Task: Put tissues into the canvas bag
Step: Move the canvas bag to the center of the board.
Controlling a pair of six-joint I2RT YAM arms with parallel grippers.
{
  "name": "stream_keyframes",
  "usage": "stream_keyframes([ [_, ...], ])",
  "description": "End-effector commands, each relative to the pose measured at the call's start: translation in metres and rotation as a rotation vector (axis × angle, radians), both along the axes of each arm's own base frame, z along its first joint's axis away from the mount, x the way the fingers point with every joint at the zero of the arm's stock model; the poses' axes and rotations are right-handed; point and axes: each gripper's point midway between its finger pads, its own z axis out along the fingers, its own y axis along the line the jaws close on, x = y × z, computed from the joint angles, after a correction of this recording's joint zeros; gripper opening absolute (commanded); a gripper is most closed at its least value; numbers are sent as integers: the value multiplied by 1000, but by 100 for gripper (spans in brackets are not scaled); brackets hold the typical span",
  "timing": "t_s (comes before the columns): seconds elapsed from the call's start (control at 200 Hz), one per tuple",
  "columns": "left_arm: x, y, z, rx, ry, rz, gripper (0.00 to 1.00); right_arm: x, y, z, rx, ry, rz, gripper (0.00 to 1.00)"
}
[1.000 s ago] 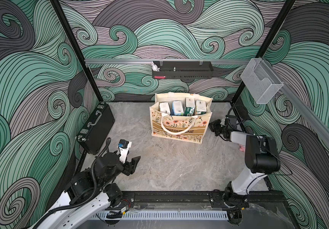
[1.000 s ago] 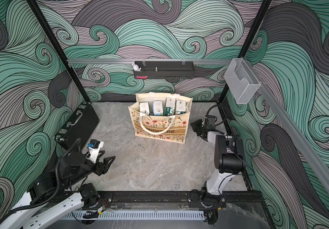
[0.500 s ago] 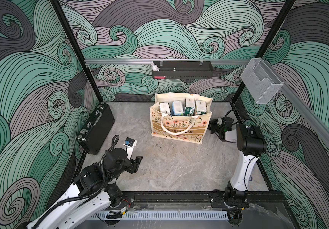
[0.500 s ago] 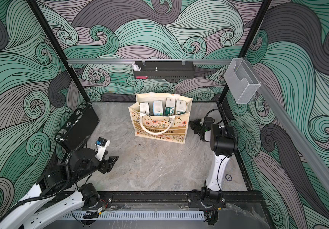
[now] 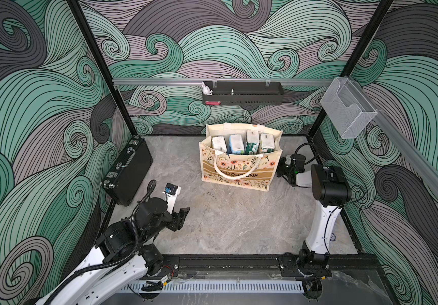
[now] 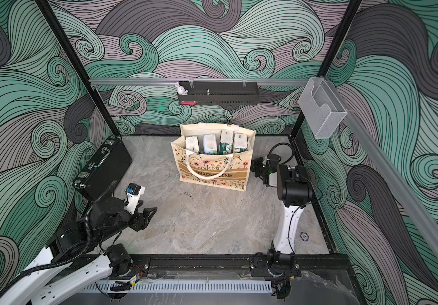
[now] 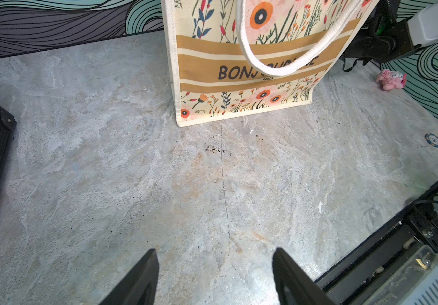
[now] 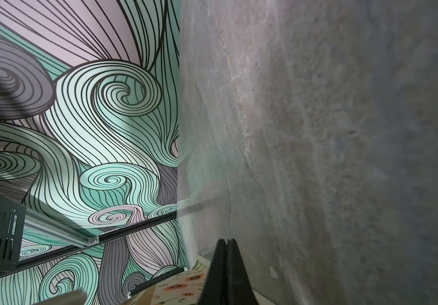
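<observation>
The cream canvas bag (image 5: 239,169) (image 6: 213,173) (image 7: 252,66) stands upright at the back middle of the table. Several tissues (image 5: 243,144) (image 6: 217,144) stand on end inside it, white, light blue and green packs showing above the rim. My left gripper (image 5: 182,219) (image 6: 147,217) (image 7: 213,253) hovers open and empty over bare table, in front of the bag and to its left. My right gripper (image 5: 281,169) (image 6: 256,165) (image 8: 227,240) is shut on nothing, low beside the bag's right wall (image 8: 180,287).
A black briefcase (image 5: 128,169) (image 6: 101,166) leans on the left wall. A pink toy (image 7: 390,79) and a poker chip (image 7: 433,140) (image 6: 304,236) lie near the right wall. On the back wall hangs a black shelf (image 5: 241,92), and on the right wall a clear holder (image 5: 347,111).
The left gripper has barely moved, still open. The right arm's elbow has folded up and inward; its shut gripper stays beside the bag.
</observation>
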Motion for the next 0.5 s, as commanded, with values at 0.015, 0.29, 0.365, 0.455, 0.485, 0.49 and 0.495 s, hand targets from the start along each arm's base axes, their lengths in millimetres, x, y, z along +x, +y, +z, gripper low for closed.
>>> stream_keyframes([
  [0.015, -1, 3, 11, -17, -31, 2, 70, 10, 14, 10, -36, -25, 38, 0],
  [0.29, -1, 3, 10, -13, -27, 2, 70, 27, 25, 14, -39, -23, 62, 0],
  [0.365, 0, 3, 10, -11, -26, 2, 70, 31, 32, 16, -27, -25, 74, 0],
  [0.455, 0, 3, 10, -11, -26, 2, 70, 34, 41, 17, -16, -26, 90, 0],
  [0.485, 0, 3, 11, -13, -27, 2, 70, 35, 43, 18, -14, -27, 94, 0],
  [0.49, -1, 3, 11, -13, -26, 1, 70, 35, 44, 18, -14, -27, 95, 0],
  [0.495, 0, 3, 11, -12, -27, 2, 70, 35, 45, 18, -14, -28, 96, 0],
])
